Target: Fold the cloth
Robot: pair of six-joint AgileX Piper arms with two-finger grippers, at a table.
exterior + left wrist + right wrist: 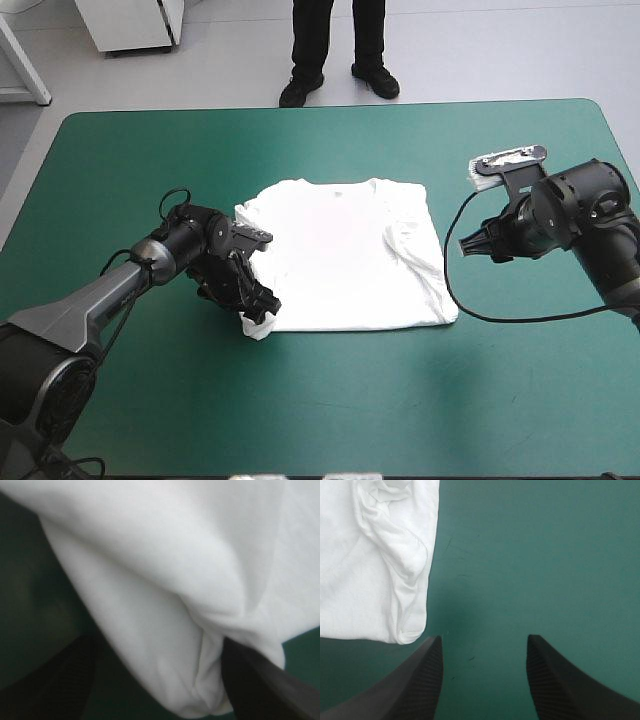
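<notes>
Teal-green surface [330,420] below both arms. Left end effector [258,318] clamped on a bunched corner of the T-shirt [340,260], white cloth packed between the black fingers [260,690], that corner raised off the cover. Ahead of it, the rest of the T-shirt lying flat at mid-surface. Right end effector [484,637] partly open, holding nothing, bare cover between its fingers; another T-shirt corner just beside one finger, not touching.

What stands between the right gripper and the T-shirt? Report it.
Nothing visible. The right gripper is open over the bare teal-green cover. A corner of the T-shirt lies just beside one of its fingers, with only cover between them.
</notes>
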